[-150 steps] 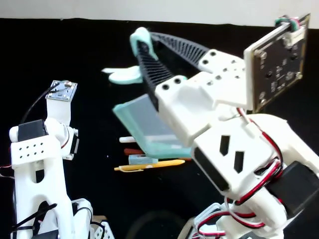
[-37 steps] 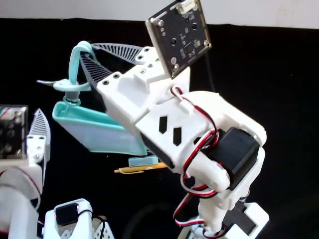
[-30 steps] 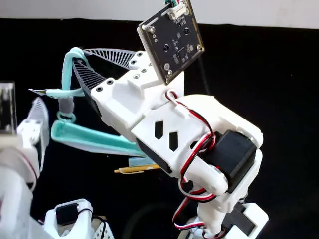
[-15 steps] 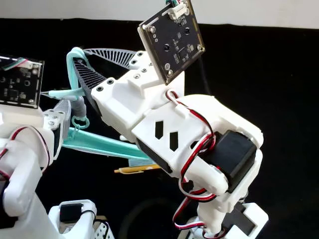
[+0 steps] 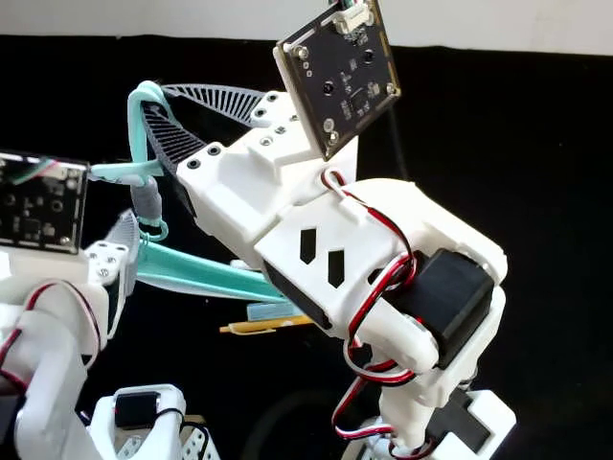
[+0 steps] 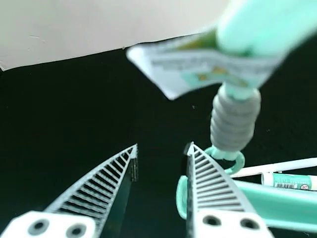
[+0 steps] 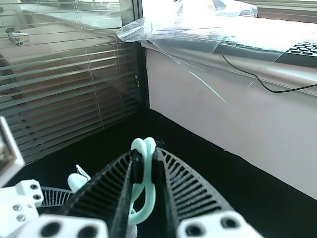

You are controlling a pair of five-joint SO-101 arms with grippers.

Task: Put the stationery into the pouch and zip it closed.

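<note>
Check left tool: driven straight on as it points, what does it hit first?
Likely the teal ring under the grey pull, just ahead of the left tool and slightly off-centre. Its open gap faces bare table; depth is unclear.

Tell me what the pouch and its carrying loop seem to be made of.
The pouch looks like soft plastic, perhaps vinyl or silicone: smooth pale teal with a mild sheen. The loop looks like rubbery silicone, matte teal, because it bends in a round curve without creasing. Neither can be told for certain.
</note>
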